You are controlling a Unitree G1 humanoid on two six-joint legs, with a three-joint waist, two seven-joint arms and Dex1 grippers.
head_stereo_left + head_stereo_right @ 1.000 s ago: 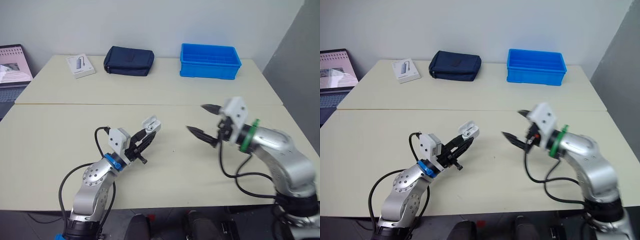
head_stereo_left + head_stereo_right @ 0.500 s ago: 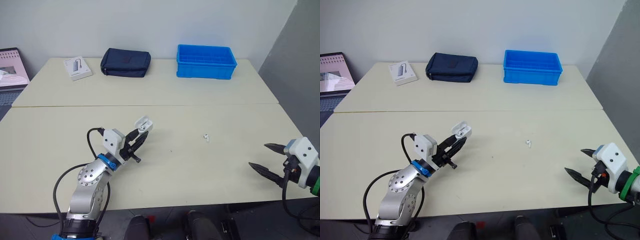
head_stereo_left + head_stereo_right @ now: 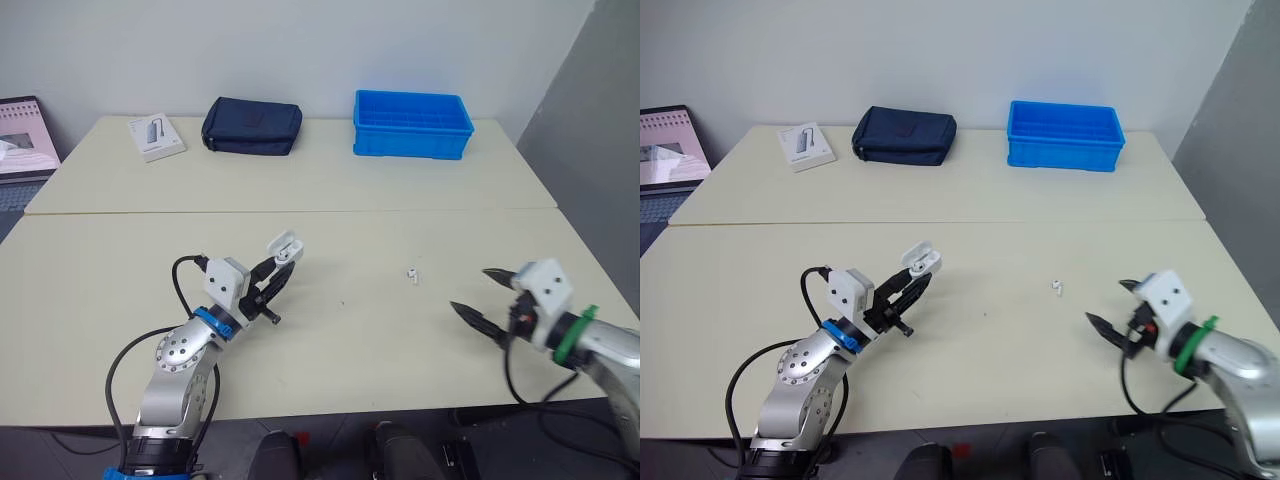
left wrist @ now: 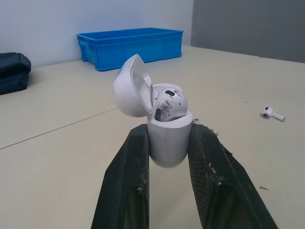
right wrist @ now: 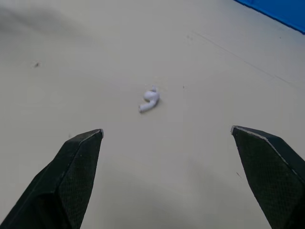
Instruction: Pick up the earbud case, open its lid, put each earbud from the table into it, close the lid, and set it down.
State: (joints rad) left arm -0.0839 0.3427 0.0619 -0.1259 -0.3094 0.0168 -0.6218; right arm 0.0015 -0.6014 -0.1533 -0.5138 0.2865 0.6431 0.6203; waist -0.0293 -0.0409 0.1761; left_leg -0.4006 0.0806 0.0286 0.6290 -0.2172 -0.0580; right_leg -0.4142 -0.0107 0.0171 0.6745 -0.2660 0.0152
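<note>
R gripper (image 3: 470,290) spread wide; earbud (image 5: 149,100) on desk (image 3: 350,340) straight ahead, centred on its gap, not touching. L gripper (image 3: 272,281) pinches case (image 4: 167,136), lid open. R arm nearer.

No legible text. Print on white box (image 3: 156,136) and laptop screen (image 3: 22,131) too small to read.

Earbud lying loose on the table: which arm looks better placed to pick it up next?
Right. The right pincer, open and empty, points at the earbud; the left pincer is shut on the open earbud case.
</note>
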